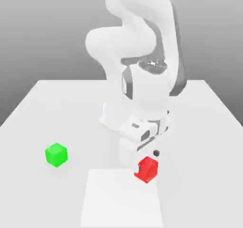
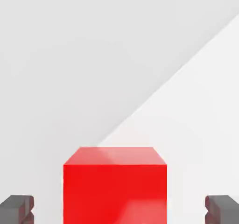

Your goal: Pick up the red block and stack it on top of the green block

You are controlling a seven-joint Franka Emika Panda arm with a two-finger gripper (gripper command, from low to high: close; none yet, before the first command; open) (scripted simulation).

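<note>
Claw (image 2: 119, 211) wide open, dark fingertips (image 2: 18, 209) on either side of the red block (image 2: 115, 185), gaps visible on both sides, not gripping. White arm (image 1: 137, 56) folded over, wrist pointing straight down right over the red block (image 1: 147, 169). Red block sits on the surface (image 1: 199, 127), at the corner of a brighter white patch (image 1: 121, 198). Green block (image 1: 56, 154) well apart from the red block, toward the exterior view's left, also on the surface. Plain grey backdrop behind.
</note>
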